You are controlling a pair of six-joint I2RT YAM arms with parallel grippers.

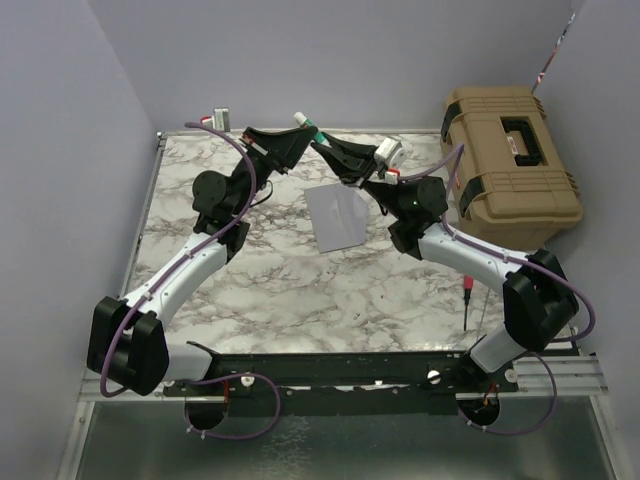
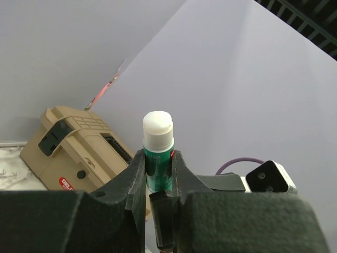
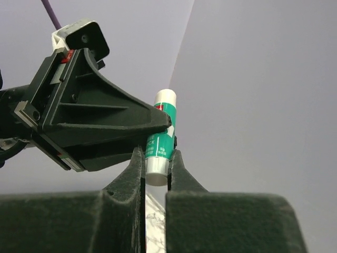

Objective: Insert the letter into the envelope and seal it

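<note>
**A:** From above first. Why are both arms up at the back of the table [image 1: 200,270]?

**B:** They share a glue stick [image 1: 305,123]. The left gripper [image 1: 298,133] and the right gripper [image 1: 318,143] meet on it in the air, clear of the paper. My guess is that the left one is handing the tube over to the right one.

**A:** And the envelope [image 1: 338,215]?

**B:** It lies flat on the marble, just in front of the grippers, with nothing touching it. No tan letter shows anywhere. It may already be inside, which would fit glue coming out now, but I cannot confirm that. The tan tool case [image 1: 510,165] and a red-handled screwdriver [image 1: 466,297] sit off to the right, not involved.

**A:** Left wrist camera?

**B:** The left gripper [image 2: 158,161] is clamped on the green body of the glue stick [image 2: 158,134], and its fingers [image 2: 138,171] press both sides. The stick stands upright with a white end on top. The tool case [image 2: 68,153] shows behind.

**A:** Right wrist?

**B:** The right gripper [image 3: 156,161] has its fingers [image 3: 134,171] closed on the lower white end of the glue stick [image 3: 163,132]. The left gripper [image 3: 167,124] pinches the green middle from the side. Two opposed grips suit a handover. I can't tell which white end is the cap.
</note>
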